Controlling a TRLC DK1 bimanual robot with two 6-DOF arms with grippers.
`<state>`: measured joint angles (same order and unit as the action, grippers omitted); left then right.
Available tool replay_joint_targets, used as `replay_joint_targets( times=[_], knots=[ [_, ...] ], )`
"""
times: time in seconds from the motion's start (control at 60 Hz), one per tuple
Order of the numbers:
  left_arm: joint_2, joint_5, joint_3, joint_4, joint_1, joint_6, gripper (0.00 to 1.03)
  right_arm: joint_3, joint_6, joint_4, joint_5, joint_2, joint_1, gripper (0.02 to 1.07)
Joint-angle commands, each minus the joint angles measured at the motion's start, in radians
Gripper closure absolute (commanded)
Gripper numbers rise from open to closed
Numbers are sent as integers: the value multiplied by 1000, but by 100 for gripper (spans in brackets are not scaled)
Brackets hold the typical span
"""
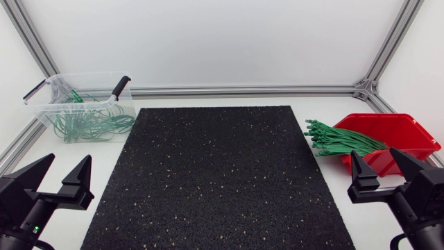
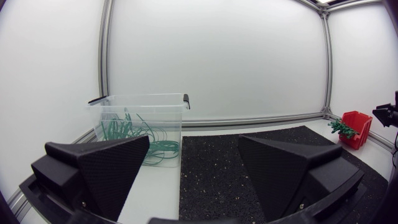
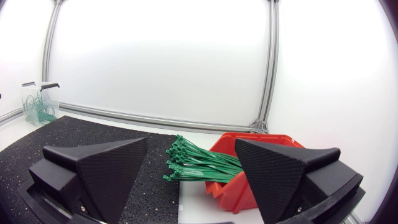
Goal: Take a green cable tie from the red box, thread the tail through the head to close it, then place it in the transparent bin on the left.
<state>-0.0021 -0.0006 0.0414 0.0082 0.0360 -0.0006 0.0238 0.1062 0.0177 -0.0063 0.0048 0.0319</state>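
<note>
Many green ties (image 1: 340,141): they lie in a bunch in the red box (image 1: 416,130), with their heads poking out over its open side toward the black mat (image 1: 222,173).
Right claw (image 1: 373,154): wide open and holding nothing, just beside the box and near the ties.
Step now: pick one tie. It seems best to pinch a single loose tie at the edge of the bunch, around its middle, so head and tail are both free.
Left claw (image 1: 69,160): wide open too, and empty, near the clear bin (image 1: 83,74).
Bin: some looped ties (image 1: 90,123) already sit inside.
</note>
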Motion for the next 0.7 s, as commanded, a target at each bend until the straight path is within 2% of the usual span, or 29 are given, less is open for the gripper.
replay_joint_targets(
  times=[0.0, 0.683],
  knots=[
    [-10, 11, -40, -17, 7, -12, 4, -24, 9, -10, -3, -11, -6, 5],
    [-10, 11, -40, -17, 8, -12, 4, 5, 16, -12, -6, -11, -18, 5]
  ],
)
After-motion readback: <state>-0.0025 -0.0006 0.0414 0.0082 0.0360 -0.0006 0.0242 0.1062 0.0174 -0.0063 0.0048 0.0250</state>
